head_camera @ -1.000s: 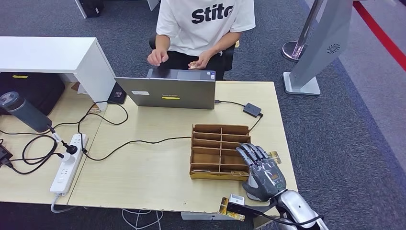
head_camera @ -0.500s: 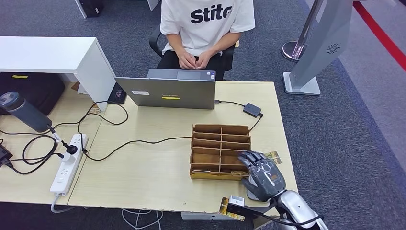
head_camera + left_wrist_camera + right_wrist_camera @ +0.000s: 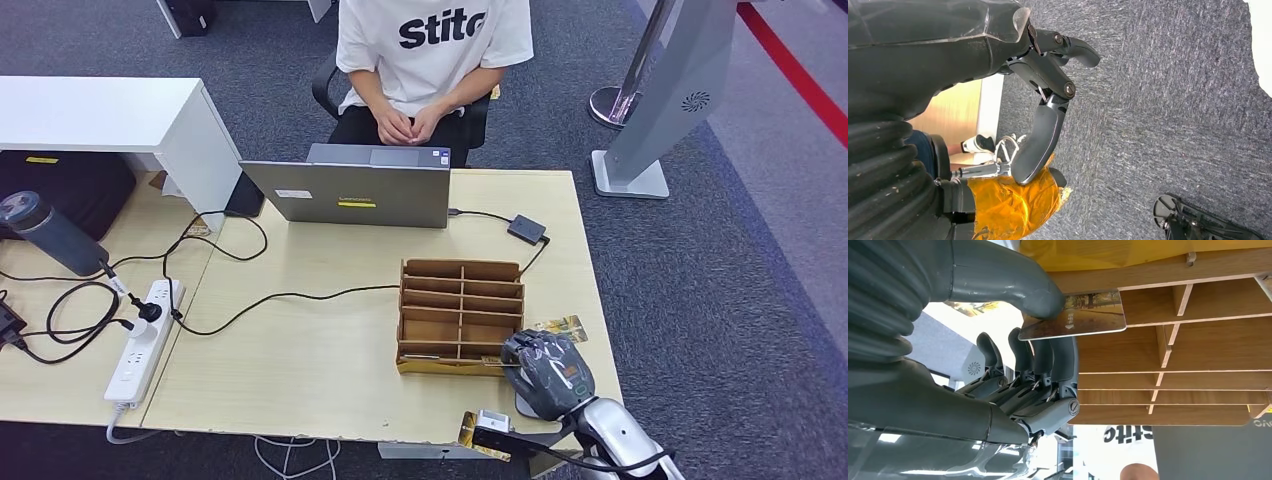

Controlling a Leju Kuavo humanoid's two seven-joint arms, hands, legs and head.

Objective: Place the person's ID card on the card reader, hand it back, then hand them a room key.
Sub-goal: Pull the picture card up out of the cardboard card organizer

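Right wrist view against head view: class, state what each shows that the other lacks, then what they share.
Only the right wrist view shows the room key card pinched between the thumb and the darker fingers, its landscape print visible. Only the head view shows the small black card reader, the power strip and another card lying on the desk. Both show the right hand, the wooden card organizer and the seated person.
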